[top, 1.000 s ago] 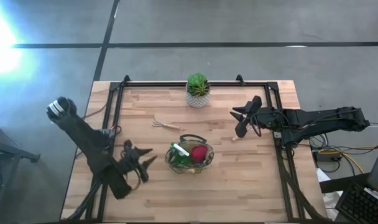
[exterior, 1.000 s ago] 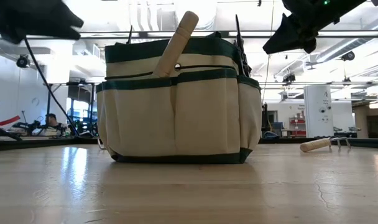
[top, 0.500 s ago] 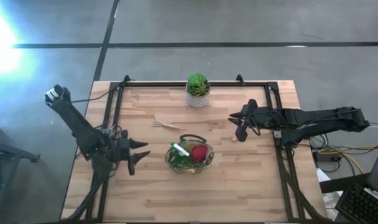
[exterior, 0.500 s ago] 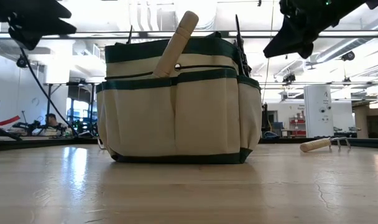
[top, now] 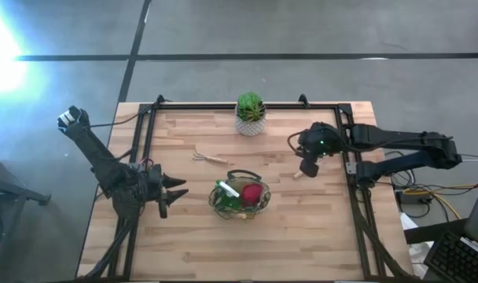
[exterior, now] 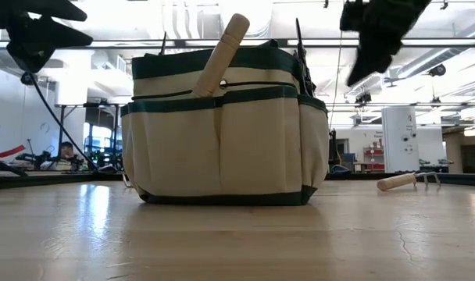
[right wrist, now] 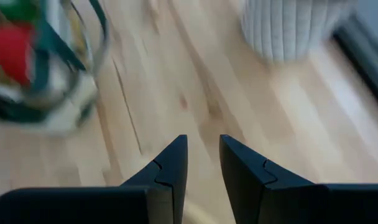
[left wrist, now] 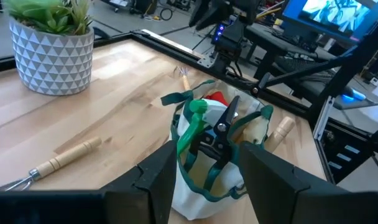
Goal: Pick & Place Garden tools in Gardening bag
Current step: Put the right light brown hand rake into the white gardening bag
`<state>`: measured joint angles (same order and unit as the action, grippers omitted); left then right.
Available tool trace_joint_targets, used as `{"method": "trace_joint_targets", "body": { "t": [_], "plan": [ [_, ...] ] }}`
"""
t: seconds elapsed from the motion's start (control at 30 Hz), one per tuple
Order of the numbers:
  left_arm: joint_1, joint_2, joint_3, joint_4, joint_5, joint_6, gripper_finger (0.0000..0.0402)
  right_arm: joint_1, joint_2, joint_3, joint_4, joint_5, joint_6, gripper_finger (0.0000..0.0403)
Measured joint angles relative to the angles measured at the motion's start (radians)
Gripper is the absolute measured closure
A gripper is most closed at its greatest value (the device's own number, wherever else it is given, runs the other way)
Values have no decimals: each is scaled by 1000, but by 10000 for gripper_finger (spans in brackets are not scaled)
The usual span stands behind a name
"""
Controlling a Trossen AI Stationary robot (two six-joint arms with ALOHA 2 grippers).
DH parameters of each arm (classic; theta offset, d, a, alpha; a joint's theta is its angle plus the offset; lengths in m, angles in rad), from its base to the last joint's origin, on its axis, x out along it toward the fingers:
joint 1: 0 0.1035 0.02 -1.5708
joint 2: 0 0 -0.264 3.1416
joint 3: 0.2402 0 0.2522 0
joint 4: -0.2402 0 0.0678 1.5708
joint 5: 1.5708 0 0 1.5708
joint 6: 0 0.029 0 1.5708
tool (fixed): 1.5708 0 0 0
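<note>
The counter (top: 302, 228) is a pale butcher-block top framed by black rails. Near its middle, slightly toward the near edge, stands the gardening bag (top: 240, 196), a beige canvas tote with green trim; it is soft-sided and will likely sag or slide if pushed. Inside it show a green spray bottle (top: 226, 191), a red item (top: 252, 193), dark pruning shears (left wrist: 219, 129) and a wooden handle (exterior: 220, 57) leaning out of the top.

At the far edge sits the potted plant (top: 250, 114), not part of the job.

The left gripper (top: 172, 194) hovers just beside the bag on its left side, fingers partly open and empty. The right gripper (top: 306, 156) hangs over the right part of the counter, its fingers only narrowly apart with nothing between them.

Two tools lie outside the bag. The rake (top: 209, 157) rests between plant and bag; a stiff, light thing, best taken by the middle of its wooden handle rather than the thin tines. A small wooden piece (top: 299, 174) lies close beneath the right gripper; what it is cannot be told.
</note>
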<state>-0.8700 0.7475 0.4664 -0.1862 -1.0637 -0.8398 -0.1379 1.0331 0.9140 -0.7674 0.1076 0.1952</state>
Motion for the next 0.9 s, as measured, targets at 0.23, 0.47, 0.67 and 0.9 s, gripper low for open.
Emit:
{"method": "trace_joint_targets", "body": {
  "t": [0.23,0.47,0.67,0.9],
  "plan": [
    [0,0,-1,-1,-1,0,225,-21,7,29,-296,-1,-37,329],
    [0,1,-5,-2,-2,-1,225,-21,-1,25,-404,-2,-305,331],
    [0,1,-15,-8,-3,-1,225,-59,25,25,-419,-5,-142,330],
    [0,1,-16,-9,-3,-1,225,-144,53,12,-431,-31,326,337]
  ]
}}
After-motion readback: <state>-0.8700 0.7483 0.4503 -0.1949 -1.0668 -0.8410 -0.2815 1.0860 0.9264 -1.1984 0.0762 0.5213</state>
